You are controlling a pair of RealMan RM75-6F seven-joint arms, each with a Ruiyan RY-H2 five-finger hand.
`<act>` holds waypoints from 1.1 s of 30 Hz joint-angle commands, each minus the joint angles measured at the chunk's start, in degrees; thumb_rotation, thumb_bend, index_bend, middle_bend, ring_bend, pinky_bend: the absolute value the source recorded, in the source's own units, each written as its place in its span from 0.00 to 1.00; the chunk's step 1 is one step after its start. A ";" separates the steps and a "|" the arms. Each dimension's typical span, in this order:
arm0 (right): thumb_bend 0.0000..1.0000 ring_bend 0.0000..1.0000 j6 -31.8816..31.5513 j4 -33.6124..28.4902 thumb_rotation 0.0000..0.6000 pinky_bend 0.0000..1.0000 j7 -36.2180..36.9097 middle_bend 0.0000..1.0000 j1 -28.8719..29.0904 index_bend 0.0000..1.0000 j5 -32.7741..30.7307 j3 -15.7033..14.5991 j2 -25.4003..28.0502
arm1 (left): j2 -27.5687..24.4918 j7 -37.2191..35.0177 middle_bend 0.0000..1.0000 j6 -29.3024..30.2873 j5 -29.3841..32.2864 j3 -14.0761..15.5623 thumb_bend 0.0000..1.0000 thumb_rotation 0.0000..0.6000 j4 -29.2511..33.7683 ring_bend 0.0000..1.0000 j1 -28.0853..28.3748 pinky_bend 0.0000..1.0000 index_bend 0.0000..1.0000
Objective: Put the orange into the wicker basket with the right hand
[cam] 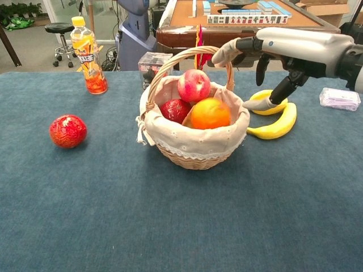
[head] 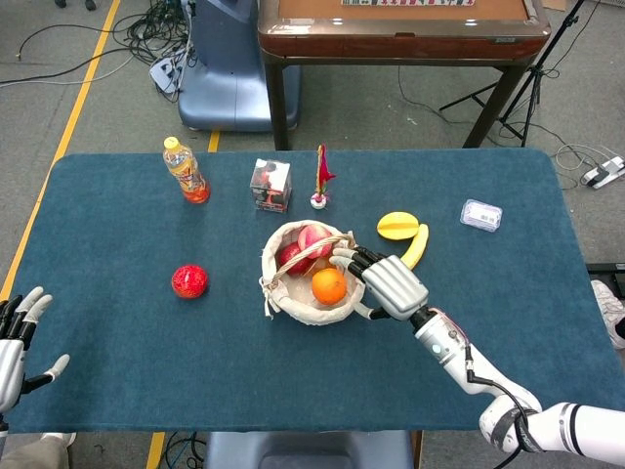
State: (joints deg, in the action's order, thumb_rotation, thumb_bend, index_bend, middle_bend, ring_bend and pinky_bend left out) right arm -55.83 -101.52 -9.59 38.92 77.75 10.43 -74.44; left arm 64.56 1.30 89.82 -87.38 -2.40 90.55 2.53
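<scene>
Orange (cam: pixel 210 113) sits inside the wicker basket (cam: pixel 195 153), right hand (cam: pixel 282 48) spread apart just above it.

The right robot hand (head: pixel 393 285) has a smooth silver-grey shell over its back, with black segmented fingers (head: pixel 350 258) tipped in pale grey. Behind it a white forearm (head: pixel 459 355) carries a small glowing teal ring at the wrist and a thin black cable along its side. The left robot hand (head: pixel 14 337), at the worktop's near left corner, is silver-grey too, its fingers black with light tips.
</scene>
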 commanded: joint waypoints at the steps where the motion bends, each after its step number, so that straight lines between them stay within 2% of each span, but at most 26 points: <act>1: 0.26 0.13 -0.28 -0.21 1.00 0.40 -0.37 0.15 0.10 0.17 0.09 -0.05 -0.01 | 0.00 0.00 0.04 -0.10 0.02 0.03 0.22 1.00 -0.09 0.01 0.00 0.02 0.12; 6: 0.26 0.13 -1.52 -2.22 1.00 0.40 -0.86 0.15 -0.86 0.17 0.98 -1.00 2.08 | -0.13 -0.35 0.04 -0.05 0.09 -0.03 0.22 1.00 -0.15 0.01 -0.07 0.02 0.12; 11: 0.26 0.13 -5.33 -3.77 1.00 0.40 -2.15 0.16 -4.10 0.17 3.06 -3.23 5.82 | -0.25 -0.61 0.04 -0.47 0.37 -0.19 0.22 1.00 -0.38 0.02 0.11 0.02 0.12; 16: 0.26 0.13 -11.29 -3.42 1.00 0.40 -2.69 0.17 -8.87 0.17 4.51 -5.18 9.54 | -0.05 -0.54 0.04 -0.90 0.37 -0.32 0.22 1.00 -0.60 0.01 0.45 0.02 0.12; 25: 0.26 0.13 -21.36 -1.30 1.00 0.40 0.67 0.19 -17.98 0.17 5.53 -7.84 15.49 | -0.20 0.10 0.04 -1.86 0.79 -0.53 0.22 1.00 0.11 0.01 1.01 0.02 0.12; 33: 0.26 0.13 -29.06 0.93 1.00 0.40 3.45 0.19 -25.73 0.17 6.87 -10.42 16.55 | 0.07 1.19 0.04 -2.76 1.19 -0.74 0.22 1.00 0.59 0.01 1.62 0.02 0.12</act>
State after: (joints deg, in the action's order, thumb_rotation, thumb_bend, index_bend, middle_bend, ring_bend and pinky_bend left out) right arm -83.49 -101.36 -7.02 14.57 84.27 0.67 -58.10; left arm 64.62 2.47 87.06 -86.20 -3.13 91.13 4.15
